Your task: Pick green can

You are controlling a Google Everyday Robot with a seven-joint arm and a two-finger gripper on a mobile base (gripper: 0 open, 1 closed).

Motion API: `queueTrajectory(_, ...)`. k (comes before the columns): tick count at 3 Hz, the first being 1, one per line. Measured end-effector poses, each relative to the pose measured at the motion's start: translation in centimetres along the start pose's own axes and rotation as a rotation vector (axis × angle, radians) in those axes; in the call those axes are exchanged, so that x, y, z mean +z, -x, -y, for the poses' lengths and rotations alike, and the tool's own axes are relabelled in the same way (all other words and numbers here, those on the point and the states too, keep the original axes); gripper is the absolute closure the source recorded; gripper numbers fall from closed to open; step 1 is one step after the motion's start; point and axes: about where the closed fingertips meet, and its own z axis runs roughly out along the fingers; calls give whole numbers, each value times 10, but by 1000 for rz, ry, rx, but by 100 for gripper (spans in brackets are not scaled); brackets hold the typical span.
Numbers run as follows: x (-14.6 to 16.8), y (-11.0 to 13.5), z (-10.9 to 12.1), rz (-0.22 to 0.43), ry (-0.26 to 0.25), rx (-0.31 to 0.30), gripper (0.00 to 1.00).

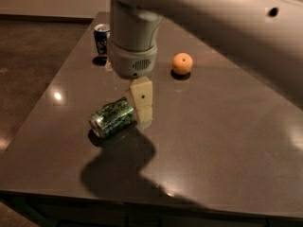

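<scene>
The green can (113, 117) lies on its side on the grey table (222, 141), its silver end facing the front left. My gripper (143, 111) hangs from the grey wrist just above the can's right end, its cream fingers (142, 96) pointing down. From this side the fingers overlap, so their gap does not show. The gripper holds nothing that I can see.
A dark blue can with a silver top (101, 39) stands upright at the back left of the table. An orange (182, 63) sits at the back middle. The arm crosses the upper right of the view. The table's left and front edges drop to the floor.
</scene>
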Motion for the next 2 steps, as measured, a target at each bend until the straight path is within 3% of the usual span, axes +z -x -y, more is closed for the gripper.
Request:
queueTrajectory(1, 27, 11, -8, -12, 49, -63, 0)
queueTrajectory(2, 44, 16, -7, -16, 61, -80, 0)
